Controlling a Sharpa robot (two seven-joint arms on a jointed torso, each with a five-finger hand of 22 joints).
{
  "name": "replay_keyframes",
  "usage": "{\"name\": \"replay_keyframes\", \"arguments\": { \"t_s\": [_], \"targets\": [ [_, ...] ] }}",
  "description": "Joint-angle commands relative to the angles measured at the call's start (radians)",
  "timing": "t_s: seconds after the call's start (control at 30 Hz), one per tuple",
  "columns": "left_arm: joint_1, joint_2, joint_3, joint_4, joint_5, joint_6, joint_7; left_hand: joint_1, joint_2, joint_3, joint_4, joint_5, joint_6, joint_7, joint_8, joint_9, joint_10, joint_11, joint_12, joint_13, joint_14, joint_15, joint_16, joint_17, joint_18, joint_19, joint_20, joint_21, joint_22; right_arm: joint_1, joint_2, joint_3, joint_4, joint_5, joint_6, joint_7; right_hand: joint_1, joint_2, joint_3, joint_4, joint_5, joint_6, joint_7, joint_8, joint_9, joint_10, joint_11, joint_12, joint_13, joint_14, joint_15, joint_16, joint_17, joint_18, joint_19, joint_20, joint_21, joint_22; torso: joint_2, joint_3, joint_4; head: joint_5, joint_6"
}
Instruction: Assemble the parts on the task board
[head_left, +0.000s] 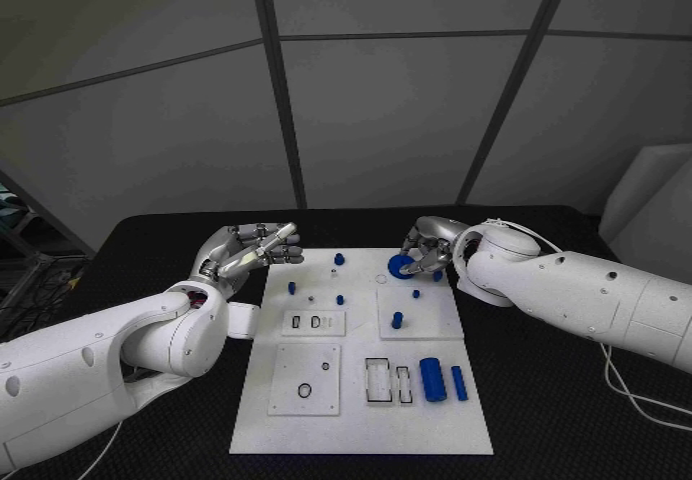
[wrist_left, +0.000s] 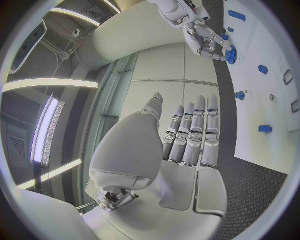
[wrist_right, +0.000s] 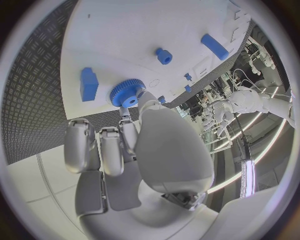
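Head view, left to right. Left hand sits left of centre, just off the board's upper-left corner, above the black desk. Fingers straight and side by side, holding nothing.

Board runs from centre to bottom of frame. On it: small blue pegs near the top edge and mid-left, a blue peg on the upper-right square plate, two blue cylinders lying side by side lower right, beside an empty rectangular slot. Lower-left plate carries a small ring.

Right hand is right of centre, over the board's upper-right corner. Its fingers pinch a blue gear; in the right wrist view the gear has a toothed rim and sits at the fingertips close over the white surface. Whether it touches the board — can't tell, probably just above. A blue block lies just beside the gear in that view.
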Motion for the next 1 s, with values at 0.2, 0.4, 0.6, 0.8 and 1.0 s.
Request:
{"name": "replay_keyframes", "arguments": {
  "t_s": [0.2, 0.4, 0.6, 0.8, 1.0],
  "targets": [
    [0.002, 0.001, 0.001, 0.001, -0.002, 0.01, 0.006, -0.003, 0.009, 0.0, -0.004, -0.005, -0.001, 0.005, -0.006, -0.001, -0.002, 0.004, -0.005, 0.0, -0.001, 0.003, -0.006, 0.001, -0.013, -0.004, 0.002, 0.004, 0.001, -0.001, -0.006, -0.001, 0.049, -0.087, -0.116, 0.031, 0.02, 0.03, 0.042, -0.026, 0.014, 0.064, -0.021, 0.016, 0.007, 0.032, -0.016, 0.049, 0.062, 0.081, -0.012, 0.012, 0.143, -0.026, 0.027, -0.011, 0.019, 0.078, 0.0, 0.0, -0.0004, -0.001, 0.002],
    [0.001, 0.0, 0.001, 0.001, -0.002, 0.01, 0.006, -0.003, 0.009, 0.0, -0.004, -0.005, -0.001, 0.005, -0.006, -0.001, -0.002, 0.004, -0.005, 0.0, -0.001, 0.003, -0.006, 0.001, -0.013, -0.004, 0.002, 0.004, 0.001, -0.001, -0.007, -0.001, 0.093, -0.113, -0.172, 0.034, 0.02, 0.029, 0.053, -0.031, 0.025, 0.073, -0.024, 0.013, 0.007, 0.036, -0.019, 0.055, 0.07, 0.082, -0.015, 0.013, 0.147, -0.029, 0.035, -0.015, 0.024, 0.089, -0.002, -0.0008, -0.0005, 0.0, 0.004],
    [0.001, 0.0, 0.001, 0.002, -0.002, 0.01, 0.006, -0.003, 0.009, 0.0, -0.004, -0.005, -0.001, 0.005, -0.006, -0.001, -0.002, 0.004, -0.005, 0.0, -0.001, 0.003, -0.006, 0.001, -0.013, -0.004, 0.002, 0.004, 0.001, -0.001, 0.021, -0.001, 0.121, -0.14, -0.194, 0.028, 0.019, 0.025, 0.059, -0.035, 0.029, 0.074, -0.024, 0.009, 0.006, 0.036, -0.019, 0.055, 0.071, 0.082, -0.015, 0.014, 0.15, -0.029, 0.035, -0.016, 0.024, 0.089, 0.0, -0.0011, 0.0019, 0.003, 0.007],
    [0.002, 0.002, 0.001, 0.002, -0.002, 0.012, 0.006, -0.003, 0.009, 0.0, -0.004, -0.005, -0.001, 0.005, -0.006, -0.001, -0.002, 0.004, -0.005, 0.0, -0.001, 0.003, -0.006, 0.001, -0.013, -0.004, 0.002, 0.004, 0.001, 0.0, 0.09, -0.001, 0.1, -0.163, -0.192, 0.023, 0.018, 0.024, 0.06, -0.035, 0.03, 0.074, -0.024, 0.007, 0.005, 0.035, -0.019, 0.054, 0.07, 0.083, -0.016, 0.015, 0.151, -0.029, 0.036, -0.017, 0.025, 0.09, 0.0, -0.0023, 0.0038, 0.006, 0.007],
    [0.002, 0.004, 0.001, 0.002, -0.002, 0.012, 0.005, -0.003, 0.009, 0.0, -0.004, -0.005, -0.001, 0.005, -0.006, -0.001, -0.002, 0.004, -0.005, 0.0, -0.001, 0.003, -0.006, 0.001, -0.013, -0.004, 0.002, 0.004, 0.001, 0.0, 0.149, -0.002, 0.063, -0.174, -0.185, 0.024, 0.016, 0.024, 0.062, -0.035, 0.03, 0.073, -0.023, 0.005, 0.004, 0.034, -0.019, 0.052, 0.069, 0.082, -0.016, 0.014, 0.149, -0.03, 0.037, -0.017, 0.025, 0.092, 0.001, -0.0019, 0.0034, 0.011, 0.005]
  ]
}}
